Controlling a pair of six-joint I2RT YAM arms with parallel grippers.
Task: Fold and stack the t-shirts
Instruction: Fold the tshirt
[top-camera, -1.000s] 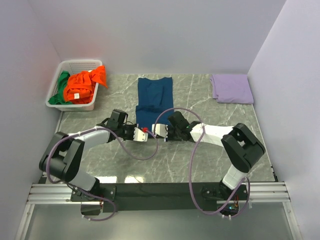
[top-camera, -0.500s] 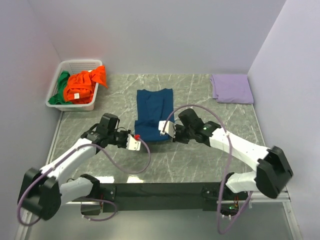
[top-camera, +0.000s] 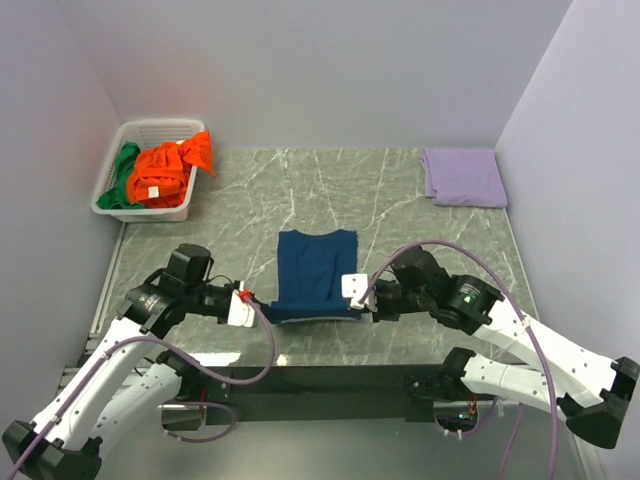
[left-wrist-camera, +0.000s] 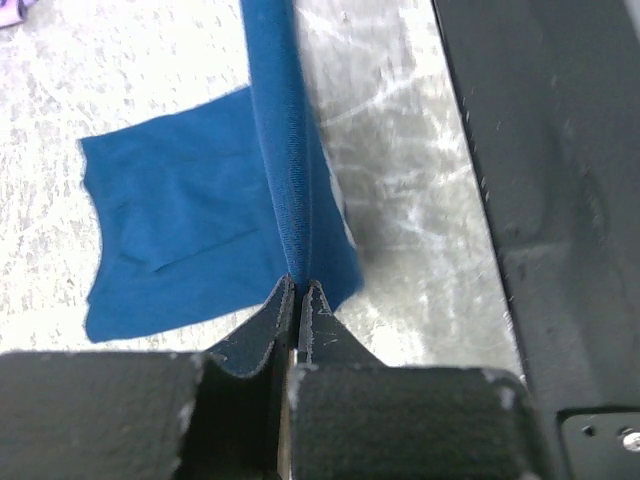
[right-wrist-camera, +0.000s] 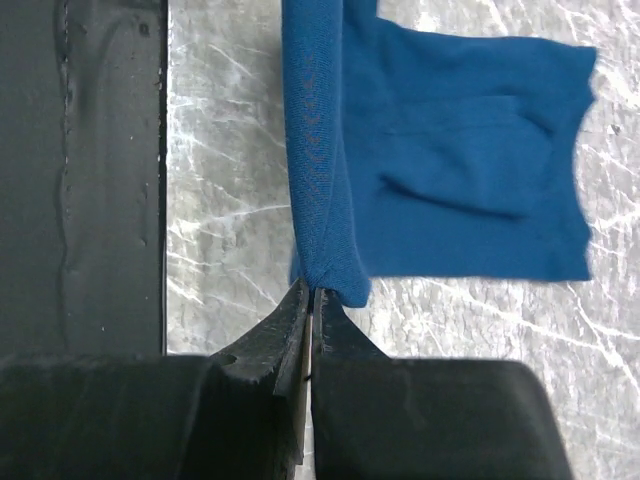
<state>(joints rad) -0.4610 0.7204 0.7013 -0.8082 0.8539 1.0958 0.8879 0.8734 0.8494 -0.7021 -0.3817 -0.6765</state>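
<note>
Surface: grey table (top-camera: 420, 215) with a veined marble pattern, glossy enough to throw glare in both wrist views. Plain pale walls (top-camera: 300, 70) close it in on the left, the far side and the right. A black rail (top-camera: 320, 380) runs along the near edge, where your arm bases are bolted.

Navy t-shirt (top-camera: 315, 265): folded to a narrow rectangle and lying near the middle of the table, towards the near side. Its far part lies flat on the marble. The near edge is lifted and drawn into a straight band between your two grippers.

Left gripper (left-wrist-camera: 298, 292): fingers pinched tight together on the near-left corner of that edge, no gap visible.

Right gripper (right-wrist-camera: 308, 298): likewise clamped on the near-right corner, with cloth bunched just above the tips.

Far-left corner: white slotted basket (top-camera: 150, 128) against the left wall. An orange tee (top-camera: 165, 172) is heaped in it and spills over the right rim. A green tee (top-camera: 122, 168) sits at its left side.

Far-right corner: a lilac cloth (top-camera: 463, 176), folded flat, well apart from the navy t-shirt.
</note>
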